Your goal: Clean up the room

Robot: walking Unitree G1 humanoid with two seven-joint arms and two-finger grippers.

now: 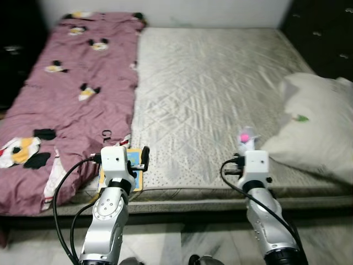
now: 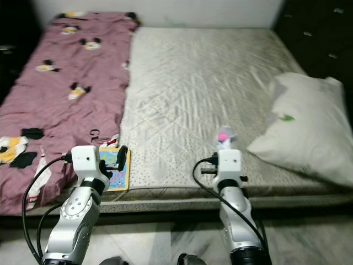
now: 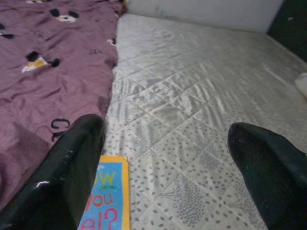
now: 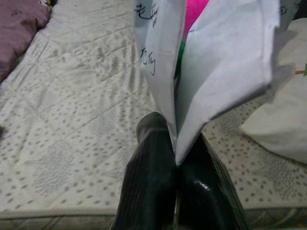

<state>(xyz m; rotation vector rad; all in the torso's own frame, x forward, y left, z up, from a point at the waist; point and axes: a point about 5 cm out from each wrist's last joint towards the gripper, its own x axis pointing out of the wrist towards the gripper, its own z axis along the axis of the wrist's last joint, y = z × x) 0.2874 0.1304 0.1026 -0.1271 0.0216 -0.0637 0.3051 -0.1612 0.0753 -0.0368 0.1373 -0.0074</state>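
Folded white paper, handwritten marks, pink and green showing inside: standing upright, pinched at its lower fold.

Thin book, yellow border, blue cover, coloured lettering: lying flat at the mattress front edge, beside the maroon blanket.

A mauve blanket with cartoon mice lies beside a pale quilted, speckled mattress and white pillow.
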